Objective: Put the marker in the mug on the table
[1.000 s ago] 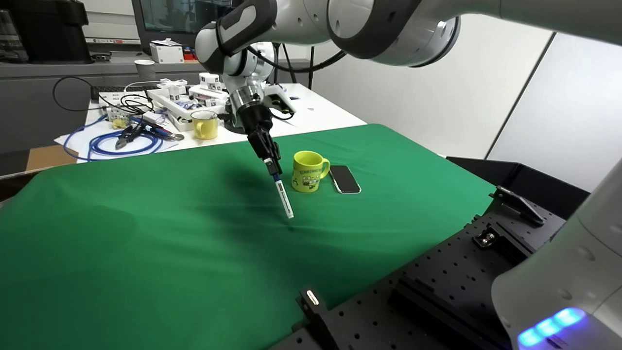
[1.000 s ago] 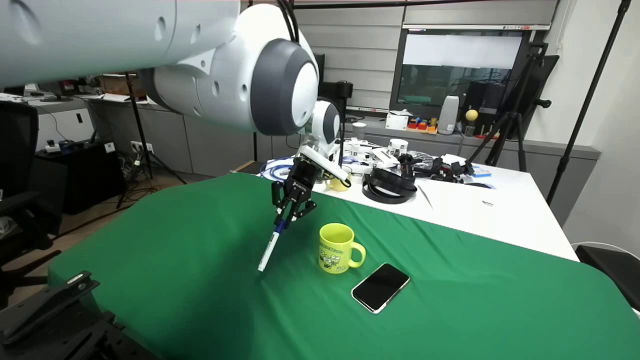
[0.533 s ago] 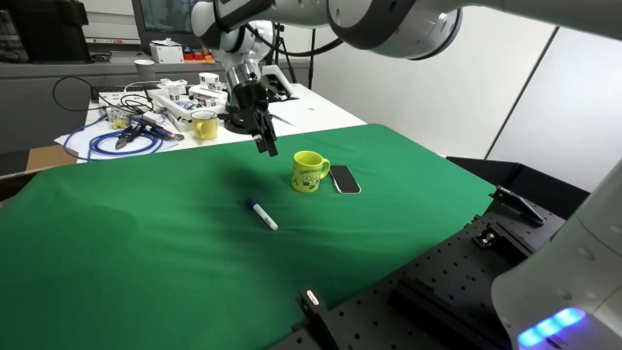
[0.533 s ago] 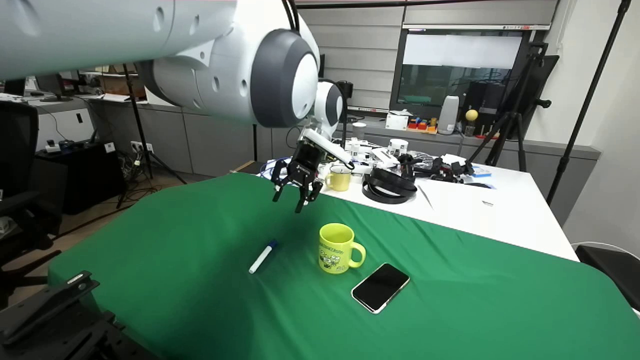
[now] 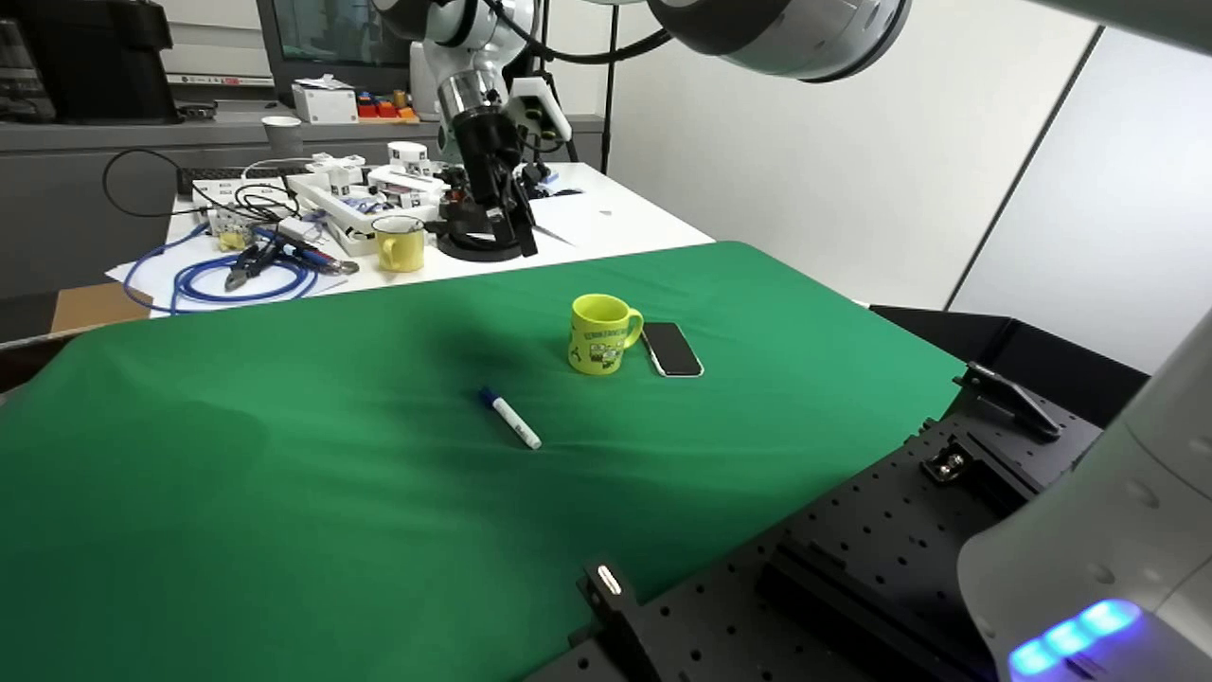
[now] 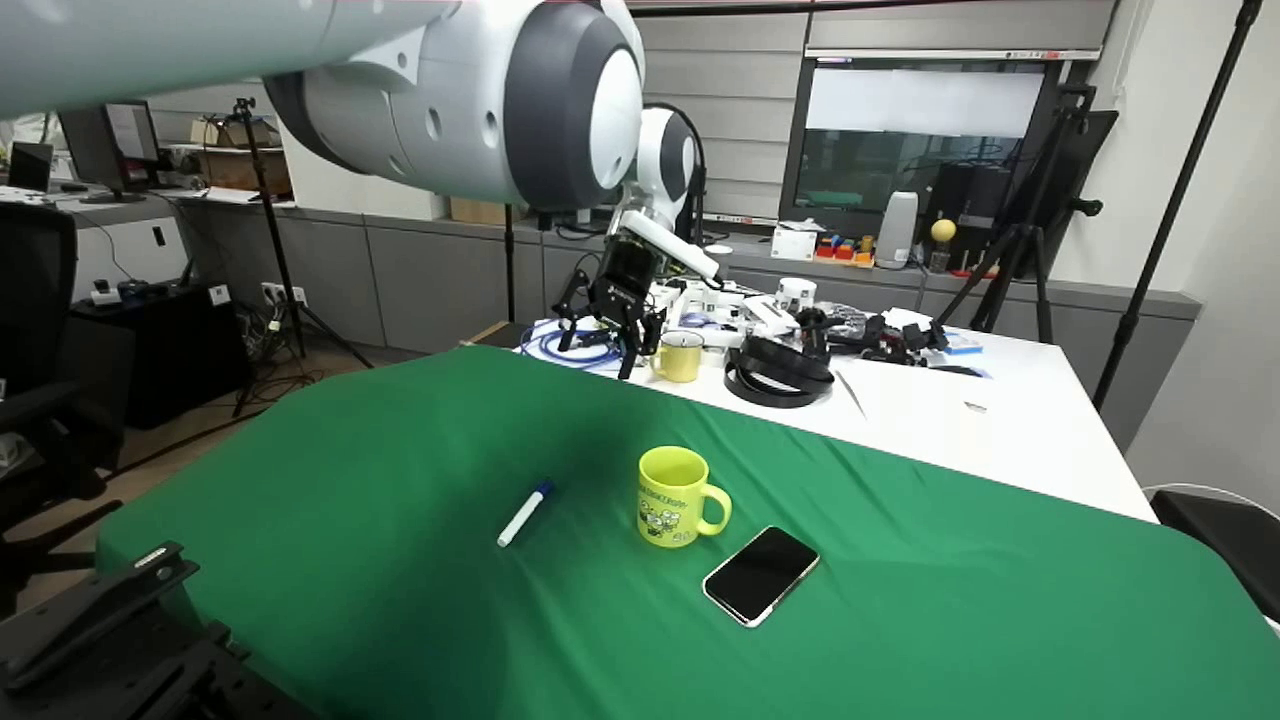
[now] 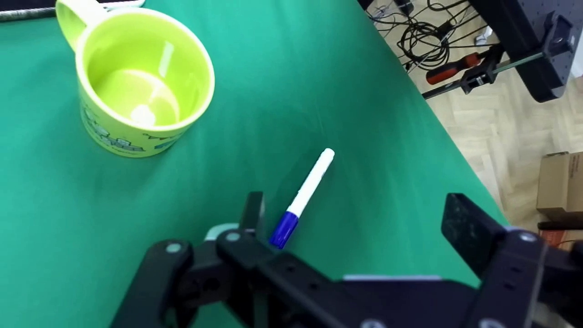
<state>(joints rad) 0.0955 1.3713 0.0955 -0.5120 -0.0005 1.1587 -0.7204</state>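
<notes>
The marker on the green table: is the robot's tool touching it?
Apart. In an exterior view, a stretch of green table shows between the marker and the open tool.

The mug (image 7: 141,86) is pretty shiny, smooth with bright glints inside; ceramic or plastic, hard to say. The marker (image 7: 303,197) looks like plain smooth plastic. The cloth-covered table (image 6: 900,640) is matt and a bit wrinkly, while the white-topped table (image 6: 1000,430) on the far side just looks smooth. The phone (image 6: 762,577) has a glassy face, the gripper (image 7: 358,219) is mostly matt. Floor (image 7: 478,123) reads as wood, box (image 7: 558,187) as dull cardboard.
</notes>
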